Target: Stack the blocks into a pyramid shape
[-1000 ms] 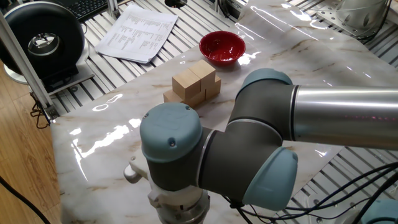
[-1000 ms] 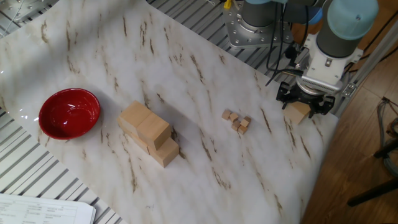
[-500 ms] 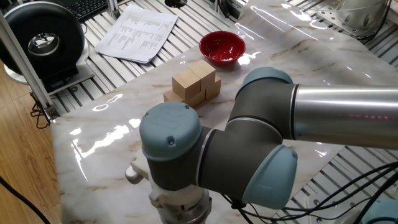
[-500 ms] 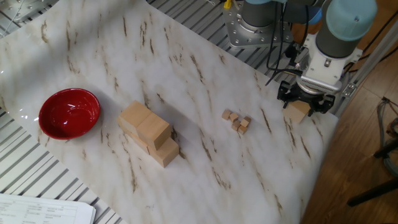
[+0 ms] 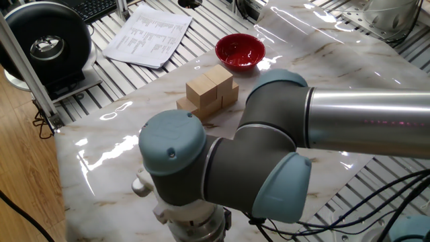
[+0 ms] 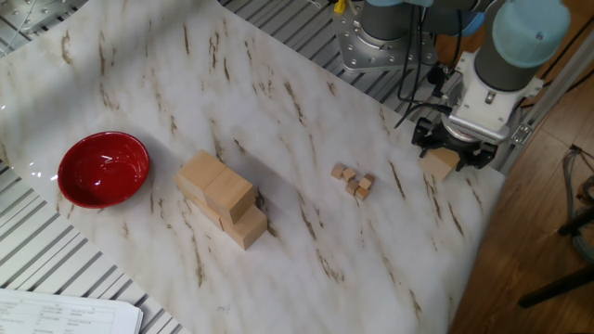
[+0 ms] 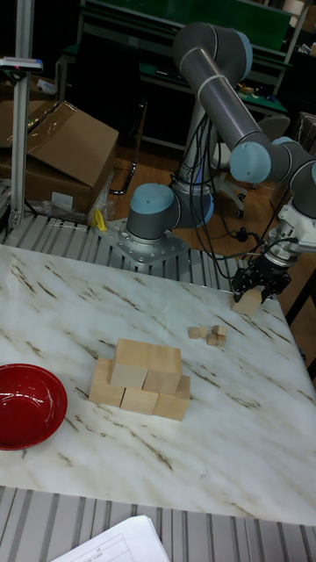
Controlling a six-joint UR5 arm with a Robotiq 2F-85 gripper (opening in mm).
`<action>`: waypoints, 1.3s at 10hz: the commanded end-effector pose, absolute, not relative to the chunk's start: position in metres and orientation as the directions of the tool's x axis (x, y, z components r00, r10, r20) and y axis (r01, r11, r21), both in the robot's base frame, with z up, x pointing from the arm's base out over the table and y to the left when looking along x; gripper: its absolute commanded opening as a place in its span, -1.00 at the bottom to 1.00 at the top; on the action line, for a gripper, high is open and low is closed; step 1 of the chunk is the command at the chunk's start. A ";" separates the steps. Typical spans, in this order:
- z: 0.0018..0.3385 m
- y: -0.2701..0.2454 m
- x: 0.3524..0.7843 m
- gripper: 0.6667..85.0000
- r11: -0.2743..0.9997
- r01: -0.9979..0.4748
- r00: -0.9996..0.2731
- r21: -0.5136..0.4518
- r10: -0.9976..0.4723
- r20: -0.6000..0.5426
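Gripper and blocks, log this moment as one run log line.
gripper: shut on block at table corner | stack: three below, two above, top missing | red bowl: beside stack

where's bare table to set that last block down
Bare marble lies between the stack of blocks and the tiny cubes, and along the near edge below both. It is crowded at the far corner, where the end effector sits over a block, and tight between the red bowl and the stack.

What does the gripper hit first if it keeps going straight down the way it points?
The gripper points down at the table corner and sits on a large wooden block, which looks tilted. Straight down, that block would likely press into the marble tabletop first; the gap under it is unclear.
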State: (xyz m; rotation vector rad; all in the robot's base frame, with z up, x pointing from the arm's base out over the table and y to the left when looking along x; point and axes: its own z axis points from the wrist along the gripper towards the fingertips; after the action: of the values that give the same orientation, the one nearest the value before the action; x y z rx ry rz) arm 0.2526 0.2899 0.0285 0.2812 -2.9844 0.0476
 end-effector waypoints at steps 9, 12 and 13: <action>0.121 0.299 0.352 -0.99 0.977 -0.214 -0.977 -0.018 -0.213 0.020; 0.158 0.289 0.392 -0.99 0.966 -0.257 -0.966 -0.032 -0.257 -0.002; 0.157 0.286 0.403 -0.99 0.963 -0.266 -0.963 -0.038 -0.267 -0.025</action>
State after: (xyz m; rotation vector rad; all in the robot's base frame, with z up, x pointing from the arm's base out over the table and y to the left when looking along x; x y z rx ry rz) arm 0.3727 0.2915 0.1352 0.3817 -3.1182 0.0665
